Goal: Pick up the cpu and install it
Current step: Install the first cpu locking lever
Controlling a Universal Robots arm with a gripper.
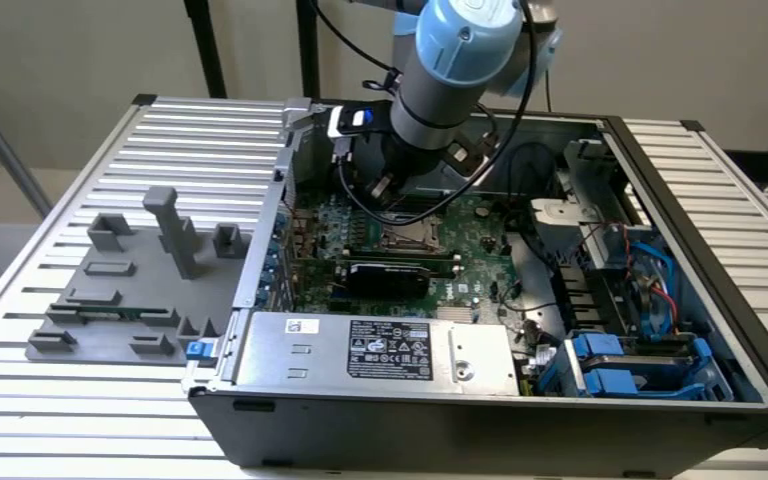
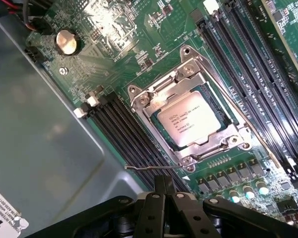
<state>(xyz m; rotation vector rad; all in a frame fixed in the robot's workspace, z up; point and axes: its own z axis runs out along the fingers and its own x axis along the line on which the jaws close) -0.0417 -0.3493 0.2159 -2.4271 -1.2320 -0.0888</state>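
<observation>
Cpu [image 2: 187,124] lies flat in socket frame [image 2: 139,97], lettered top up. End effector [image 2: 165,184] fully closed, empty, over motherboard [image 2: 119,29].

The silvery square cpu [image 2: 188,124] lies flat inside its socket frame [image 2: 139,99].

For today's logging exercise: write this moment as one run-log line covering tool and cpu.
tool: shut, empty, above motherboard | cpu: lying inside socket frame | contact tool-cpu: none

Grey arm [image 1: 418,115] w/ blue caps [image 1: 467,30], blk pincer [image 2: 160,184].
</observation>
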